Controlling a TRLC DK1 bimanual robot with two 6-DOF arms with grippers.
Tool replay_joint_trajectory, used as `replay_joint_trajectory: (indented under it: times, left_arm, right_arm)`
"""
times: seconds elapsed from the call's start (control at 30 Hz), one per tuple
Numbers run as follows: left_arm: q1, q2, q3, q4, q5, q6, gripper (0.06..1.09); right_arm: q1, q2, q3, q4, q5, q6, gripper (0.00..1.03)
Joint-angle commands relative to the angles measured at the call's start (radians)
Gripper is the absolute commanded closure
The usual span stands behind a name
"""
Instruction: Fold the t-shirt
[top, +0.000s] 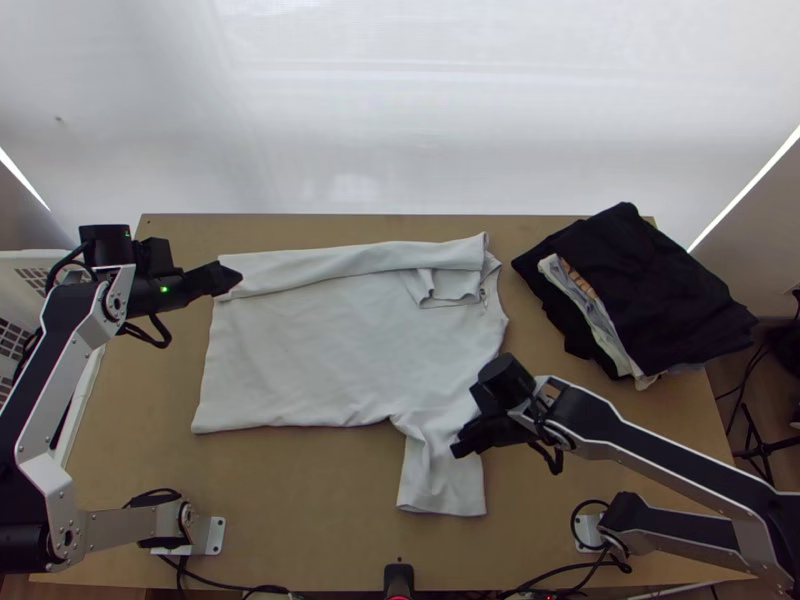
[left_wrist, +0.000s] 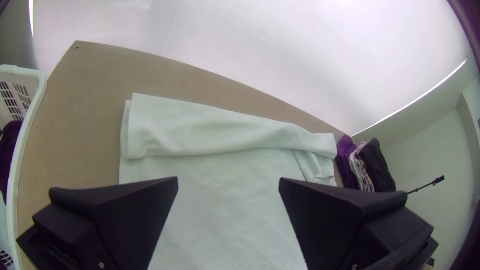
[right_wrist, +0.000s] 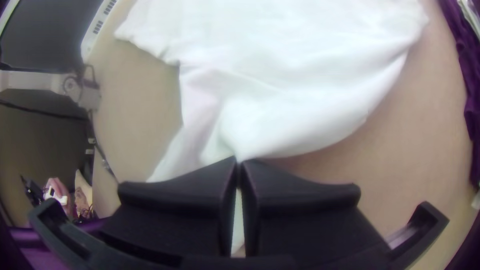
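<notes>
The white t-shirt (top: 330, 350) lies spread on the table, a strip along its far side folded over, with a sleeve on top near the collar. Its near sleeve points toward the table's near edge. My left gripper (top: 228, 278) is at the shirt's far left corner; in the left wrist view the left gripper (left_wrist: 228, 182) stands open above the shirt (left_wrist: 215, 200), nothing between its fingers. By the near sleeve is my right gripper (top: 462, 446). In the right wrist view the right gripper (right_wrist: 239, 162) is shut on a pinched part of the shirt (right_wrist: 310, 110), near the sleeve.
A stack of folded dark and light clothes (top: 650, 290) lies at the table's far right. A white basket (top: 30, 270) stands at the left edge, with dark cloth inside in the left wrist view. Bare tabletop (top: 300, 490) shows on the near side.
</notes>
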Motion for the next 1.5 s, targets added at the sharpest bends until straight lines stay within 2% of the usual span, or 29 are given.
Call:
replay_joint_trajectory:
  times: [0.0,0.07,0.2,0.23,0.27,0.3,0.37,0.5,0.63,0.77,0.87,0.93,1.2,1.23,1.33,1.43,1.47]
  left_arm:
    - [0.001,-0.010,-0.008,-0.039,0.002,0.030,0.11]
    - [-0.003,-0.016,-0.005,-0.144,0.002,0.125,0.11]
    - [-0.026,-0.001,0.010,-0.536,-0.003,0.426,0.11]
    - [-0.026,0.024,0.001,-0.639,-0.051,0.519,0.11]
    - [-0.031,0.039,-0.013,-0.671,-0.144,0.562,0.11]
    - [-0.049,0.041,-0.031,-0.673,-0.233,0.575,0.11]
    - [-0.055,0.036,-0.059,-0.677,-0.314,0.631,0.11]
    - [-0.092,0.042,-0.133,-0.665,-0.456,0.667,0.11]
    - [-0.086,0.042,-0.237,-0.565,-0.463,0.713,0.11]
    - [-0.089,0.047,-0.286,-0.548,-0.463,0.727,0.11]
    - [-0.108,0.078,-0.309,-0.545,-0.538,0.717,0.11]
    - [-0.108,0.093,-0.317,-0.541,-0.557,0.717,0.11]
    - [-0.115,0.095,-0.340,-0.515,-0.565,0.716,0.11]
    - [-0.115,0.095,-0.344,-0.507,-0.561,0.716,0.16]
    - [-0.134,0.087,-0.364,-0.481,-0.549,0.713,0.39]
    - [-0.151,0.084,-0.386,-0.446,-0.545,0.711,0.53]
    - [-0.157,0.081,-0.389,-0.423,-0.541,0.705,0.66]
  right_arm:
    - [-0.050,-0.016,0.083,0.001,0.003,-0.071,1.00]
    - [-0.066,-0.002,0.097,0.004,0.003,-0.085,1.00]
    - [-0.087,0.013,0.112,0.004,0.003,-0.094,1.00]
    - [-0.087,0.015,0.114,0.004,0.001,-0.097,1.00]
    - [-0.087,0.016,0.115,0.006,0.001,-0.099,1.00]
    - [-0.087,0.019,0.117,0.007,0.001,-0.099,1.00]
    - [-0.087,0.024,0.115,0.010,0.001,-0.097,1.00]
    - [-0.087,0.030,0.115,0.012,0.001,-0.097,1.00]
    - [-0.087,0.024,0.117,0.012,0.001,-0.097,1.00]
    - [-0.090,0.010,0.108,0.010,0.001,-0.096,1.00]
    - [-0.090,0.006,0.103,0.007,0.001,-0.096,1.00]
    - [-0.092,0.004,0.105,0.006,0.001,-0.096,1.00]
    - [-0.092,0.004,0.108,0.006,0.001,-0.097,1.00]
    - [-0.092,0.004,0.109,0.006,0.001,-0.097,1.00]
    - [-0.092,0.006,0.112,0.006,0.001,-0.094,1.00]
    - [-0.092,0.001,0.114,0.003,0.000,-0.093,1.00]
    - [-0.092,-0.004,0.114,0.000,0.000,-0.093,1.00]
